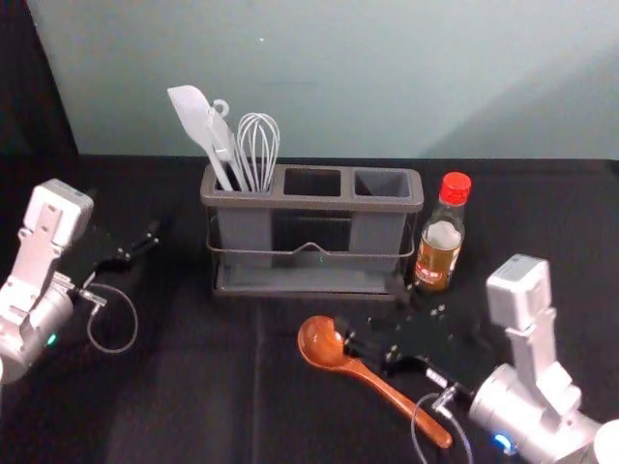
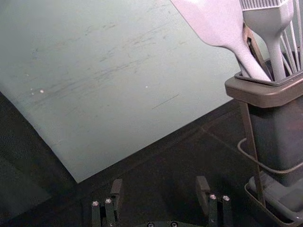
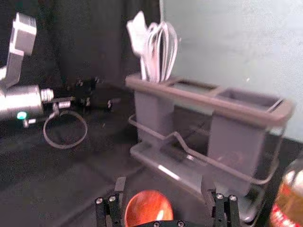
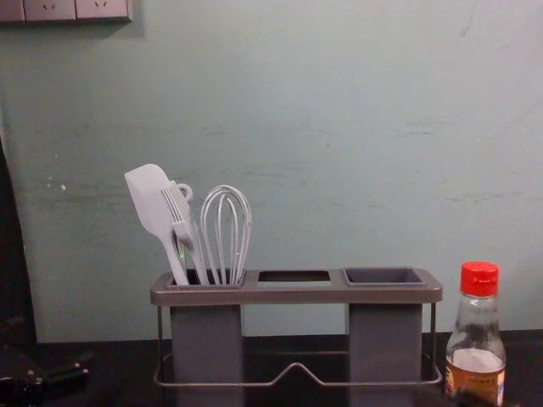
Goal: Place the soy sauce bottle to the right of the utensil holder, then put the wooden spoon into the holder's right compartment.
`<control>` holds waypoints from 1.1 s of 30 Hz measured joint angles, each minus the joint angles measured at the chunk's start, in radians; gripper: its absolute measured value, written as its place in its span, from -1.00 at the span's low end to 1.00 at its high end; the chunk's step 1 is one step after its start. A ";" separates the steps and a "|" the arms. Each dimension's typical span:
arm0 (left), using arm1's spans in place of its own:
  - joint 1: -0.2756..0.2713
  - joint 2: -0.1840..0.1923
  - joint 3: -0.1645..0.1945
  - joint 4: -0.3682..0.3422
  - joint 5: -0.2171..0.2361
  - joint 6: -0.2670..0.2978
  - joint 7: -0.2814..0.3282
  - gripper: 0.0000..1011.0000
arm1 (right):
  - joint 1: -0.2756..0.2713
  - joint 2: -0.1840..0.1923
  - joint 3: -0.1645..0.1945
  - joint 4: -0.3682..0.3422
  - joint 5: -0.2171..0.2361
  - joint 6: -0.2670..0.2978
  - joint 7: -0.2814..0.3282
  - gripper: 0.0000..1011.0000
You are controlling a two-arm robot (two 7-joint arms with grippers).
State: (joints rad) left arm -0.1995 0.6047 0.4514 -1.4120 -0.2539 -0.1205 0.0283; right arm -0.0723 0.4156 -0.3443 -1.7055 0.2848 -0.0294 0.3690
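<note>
Across the cloth around the holder (image 1: pixel 310 203), the work is laid out close at hand. Left of the holder, the left gripper (image 2: pixel 160 183) waits with its fingers wide apart and nothing between them. In front of the holder, toward its right end, the right gripper (image 3: pixel 164 183) is also spread wide and empty, low by the spoon. The soy sauce bottle (image 1: pixel 441 242) stands upright just to the holder's right, so that half of the job looks done. The wooden spoon (image 1: pixel 395 394) lies in front of the holder, bowl nearest it, handle slanting away forward and right.

The step in hand seems to be picking up the spoon. Best to close on the neck, just below the round bowl, since the bowl itself could roll out of the grip. Lift well above the holder's rim before turning the handle down, then lower it straight into the empty right compartment (image 1: pixel 382 184). Swinging wide to the right could knock the bottle.

Black cloth (image 1: pixel 174 387) runs under the holder, with a faint crease in front. Behind the holder rises a pale, scuffed wall (image 4: pixel 339 127); a dark curtain (image 1: pixel 34 87) hangs beyond its left side, and a socket plate (image 4: pixel 64 10) sits high up to its left.
</note>
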 joint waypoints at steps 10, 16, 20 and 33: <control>0.000 0.000 0.000 0.000 0.000 0.000 0.000 0.98 | 0.017 -0.022 -0.030 0.050 -0.034 -0.005 0.003 0.98; 0.000 0.000 0.000 0.000 0.000 0.000 0.000 0.98 | 0.017 -0.020 -0.028 0.047 -0.033 -0.005 0.003 0.98; 0.000 0.000 0.000 0.000 0.000 0.000 0.000 0.98 | 0.017 -0.019 -0.027 0.045 -0.032 -0.004 0.003 0.98; 0.000 0.000 0.000 0.000 0.000 0.000 0.000 0.98 | 0.049 0.025 -0.048 -0.095 -0.087 0.298 -0.022 0.98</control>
State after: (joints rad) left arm -0.1995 0.6047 0.4514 -1.4120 -0.2539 -0.1205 0.0283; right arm -0.0231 0.4403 -0.3920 -1.8009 0.1978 0.2688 0.3469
